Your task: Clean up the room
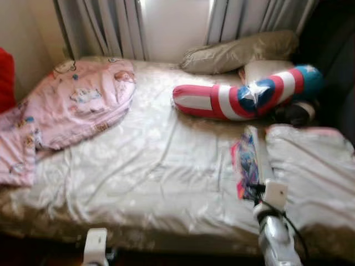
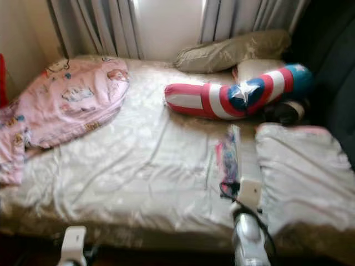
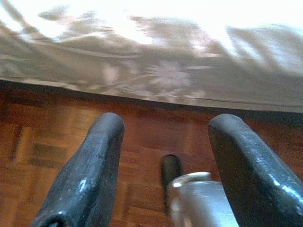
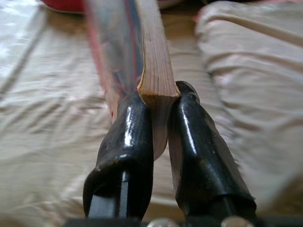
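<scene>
My right gripper [image 4: 161, 94] is shut on a thick book [image 4: 151, 61] with a colourful cover [image 1: 247, 163]. It holds the book on edge well above the pale satin bed sheet [image 1: 155, 166], near the right side of the bed. My left gripper [image 3: 169, 124] hangs low at the bed's front edge, open and holding nothing, with its wrist [image 1: 95, 246] showing at the bottom. A crumpled pink printed blanket [image 1: 77, 105] lies on the bed's left part. A red, white and blue star bolster [image 1: 244, 97] lies across the far right.
A grey pillow [image 1: 238, 52] and a cream one rest by the curtains [image 1: 111, 27] at the head. A folded pale blanket [image 1: 310, 160] lies right of the book. A red object [image 1: 5, 77] is at the far left. Parquet floor [image 3: 57, 142] runs under the bed edge.
</scene>
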### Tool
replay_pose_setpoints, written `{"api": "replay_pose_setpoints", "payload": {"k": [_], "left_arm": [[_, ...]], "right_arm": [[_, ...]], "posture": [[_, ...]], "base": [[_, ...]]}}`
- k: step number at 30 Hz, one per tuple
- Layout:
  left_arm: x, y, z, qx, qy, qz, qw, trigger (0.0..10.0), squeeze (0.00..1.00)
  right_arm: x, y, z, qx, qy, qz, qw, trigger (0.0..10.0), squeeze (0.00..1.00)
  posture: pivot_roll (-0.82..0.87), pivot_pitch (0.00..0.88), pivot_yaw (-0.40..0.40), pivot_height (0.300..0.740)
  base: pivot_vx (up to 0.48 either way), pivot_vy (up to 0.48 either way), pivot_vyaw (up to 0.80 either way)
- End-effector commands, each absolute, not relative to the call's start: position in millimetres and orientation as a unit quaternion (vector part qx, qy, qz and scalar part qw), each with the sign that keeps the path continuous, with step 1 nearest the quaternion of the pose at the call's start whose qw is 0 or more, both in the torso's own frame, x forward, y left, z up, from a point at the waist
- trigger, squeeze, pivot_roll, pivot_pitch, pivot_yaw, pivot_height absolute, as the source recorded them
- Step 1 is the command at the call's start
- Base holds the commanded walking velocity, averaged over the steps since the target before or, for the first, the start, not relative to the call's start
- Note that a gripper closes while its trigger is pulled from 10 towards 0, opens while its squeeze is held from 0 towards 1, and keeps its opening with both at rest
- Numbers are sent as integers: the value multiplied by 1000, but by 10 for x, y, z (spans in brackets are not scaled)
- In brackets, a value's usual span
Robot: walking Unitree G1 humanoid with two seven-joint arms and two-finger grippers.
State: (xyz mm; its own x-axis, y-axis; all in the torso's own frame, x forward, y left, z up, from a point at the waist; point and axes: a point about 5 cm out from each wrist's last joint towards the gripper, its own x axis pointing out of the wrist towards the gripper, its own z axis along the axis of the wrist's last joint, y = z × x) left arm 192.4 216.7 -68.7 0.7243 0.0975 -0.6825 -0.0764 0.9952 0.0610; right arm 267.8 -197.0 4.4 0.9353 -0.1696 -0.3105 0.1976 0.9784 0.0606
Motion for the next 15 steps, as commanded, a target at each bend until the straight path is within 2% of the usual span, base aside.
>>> {"api": "replay_pose_setpoints", "payload": {"k": [1, 15], "left_arm": [[1903, 2227, -688, 11, 372, 56, 927, 10000, 0], [1884, 2215, -703, 12, 379, 48, 924, 10000, 0]], "right_arm": [[2758, -1968, 154, 44, 125, -94, 987, 10000, 0], [2757, -1957, 142, 45, 128, -90, 987, 10000, 0]], "posture": [[84, 12, -58, 740], [74, 3, -50, 740]], "base": [[0, 0, 0], [0, 0, 0]]}}
